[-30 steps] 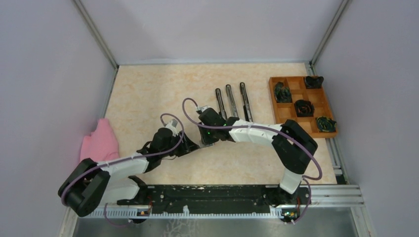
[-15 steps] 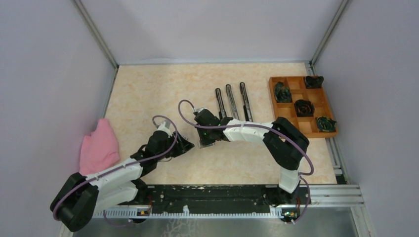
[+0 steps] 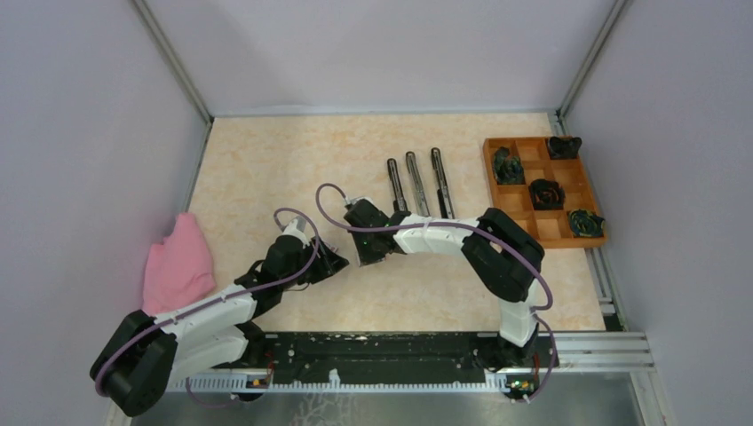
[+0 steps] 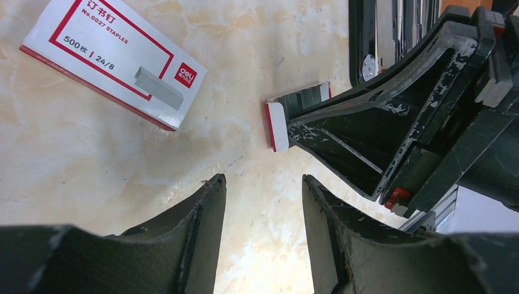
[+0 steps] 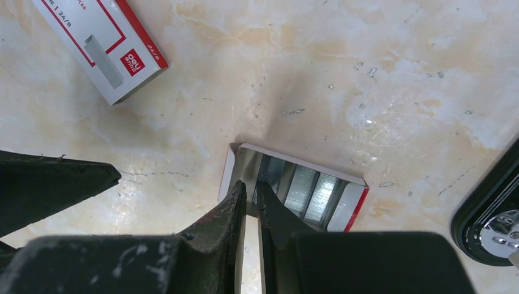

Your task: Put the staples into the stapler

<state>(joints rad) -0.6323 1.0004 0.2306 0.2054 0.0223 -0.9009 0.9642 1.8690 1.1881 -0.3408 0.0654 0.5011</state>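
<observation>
**Now: right arm lowered onto the staple tray, load not yet begun**

Finding 1. Over the last second the right arm has folded its elbow inward and lowered the right gripper (image 5: 251, 187) a little toward the table. The left arm drew back early in that second and has held its place since. Judged from this, the work is at the pick-up stage, with the left arm standing clear.

Finding 2. The staples (image 5: 306, 187) lie as silvery ridged strips inside the open tray (image 5: 227, 171), which sits flat on the table. The closed red-and-white box (image 5: 101, 46) lies apart from it. The stapler (image 3: 416, 185) rests further back, and nothing shows that it has been loaded.

Finding 3. The right jaws are drawn to a narrow slit. Their tips sit at the near left corner of the tray, over its bare floor, with the strips just beside them to the right. Whether anything is pinched between them cannot be told.

Finding 4. The left gripper (image 4: 262, 180) stands moderately wide and holds nothing. It is near the tray's end but not touching it.
</observation>
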